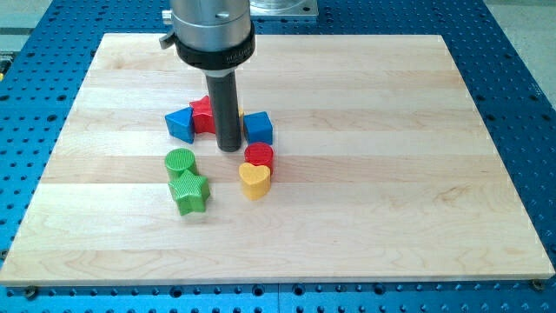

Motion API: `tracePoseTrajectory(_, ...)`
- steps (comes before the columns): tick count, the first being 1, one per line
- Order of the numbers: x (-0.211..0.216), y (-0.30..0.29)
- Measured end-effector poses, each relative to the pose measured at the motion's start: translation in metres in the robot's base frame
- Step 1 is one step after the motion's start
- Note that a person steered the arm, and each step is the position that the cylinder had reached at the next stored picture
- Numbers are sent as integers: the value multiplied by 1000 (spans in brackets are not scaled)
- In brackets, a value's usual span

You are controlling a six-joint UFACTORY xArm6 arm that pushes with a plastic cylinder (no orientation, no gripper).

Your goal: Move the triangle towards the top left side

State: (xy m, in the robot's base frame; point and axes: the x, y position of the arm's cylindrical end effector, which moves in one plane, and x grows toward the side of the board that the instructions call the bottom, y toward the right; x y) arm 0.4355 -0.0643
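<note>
The blue triangle [180, 124] lies left of centre on the wooden board [391, 174]. A red block [202, 114] touches its right side, partly hidden by my rod. My tip [229, 148] rests on the board just right of the red block and left of a blue cube [258, 128]. A sliver of a yellow block shows behind the rod near the blue cube. A red cylinder-like block [259, 156] and a yellow heart [254, 181] lie below the tip to the right.
A green cylinder [180, 162] and a green star [189, 192] lie below the triangle. The board sits on a blue perforated table [35, 87].
</note>
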Motion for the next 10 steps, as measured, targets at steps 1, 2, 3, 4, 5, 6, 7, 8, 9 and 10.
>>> tracePoseTrajectory(1,1,-19)
tracePoseTrajectory(2,1,-52)
tracePoseTrajectory(3,-10,-73)
tracePoseTrajectory(4,-48,-75)
tracePoseTrajectory(5,-98,-75)
tracePoseTrajectory(6,-128,-75)
tracePoseTrajectory(7,-124,-78)
tracePoseTrajectory(8,-105,-78)
tracePoseTrajectory(9,-95,-66)
tracePoseTrajectory(10,-63,-80)
